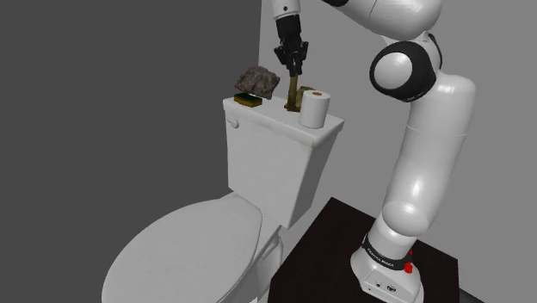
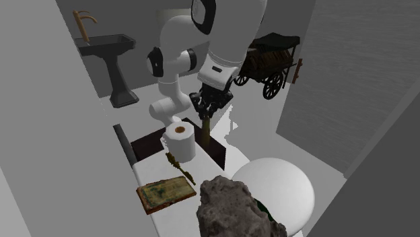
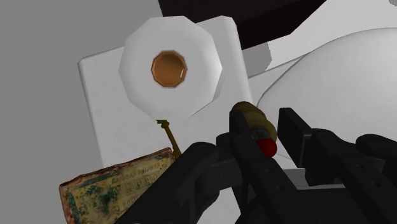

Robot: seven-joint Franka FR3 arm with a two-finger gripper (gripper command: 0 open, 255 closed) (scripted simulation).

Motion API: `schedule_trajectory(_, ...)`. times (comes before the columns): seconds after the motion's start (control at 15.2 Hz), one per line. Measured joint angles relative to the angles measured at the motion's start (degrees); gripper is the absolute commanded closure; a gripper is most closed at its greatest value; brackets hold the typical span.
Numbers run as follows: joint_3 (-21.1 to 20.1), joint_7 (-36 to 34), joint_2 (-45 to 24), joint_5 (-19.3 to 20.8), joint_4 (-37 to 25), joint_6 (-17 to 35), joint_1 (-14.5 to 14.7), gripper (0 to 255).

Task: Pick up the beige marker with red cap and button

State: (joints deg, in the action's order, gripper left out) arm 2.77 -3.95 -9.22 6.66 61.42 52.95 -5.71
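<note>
Open fingers flank the red-tipped marker (image 3: 254,121) beside the toilet roll (image 3: 168,69)

Flat, even render light. Shoulder view dim, walls mid-grey. Soft shading on toilet (image 1: 258,172) and arm (image 1: 430,146), upper curves brightest. Second exterior view brighter, with ragged pure-white patch (image 2: 231,126) mid-frame; rock (image 2: 232,209) close to camera looms dark. Wrist view: roll (image 3: 170,67) near blown-out white; black jaws lose detail; marker (image 3: 253,118) between them lit along upper side. Edges crisp throughout.

Rough rock (image 1: 258,80), smooth toilet tank (image 1: 275,163), matt marker (image 3: 252,117)
</note>
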Motion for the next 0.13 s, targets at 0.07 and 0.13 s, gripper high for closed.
schedule_trajectory(0.07,0.0,0.1,-0.9,0.0,-2.1,-1.3,0.0,255)
schedule_trajectory(0.13,0.0,0.2,-1.5,0.1,-3.4,-2.0,0.0,255)
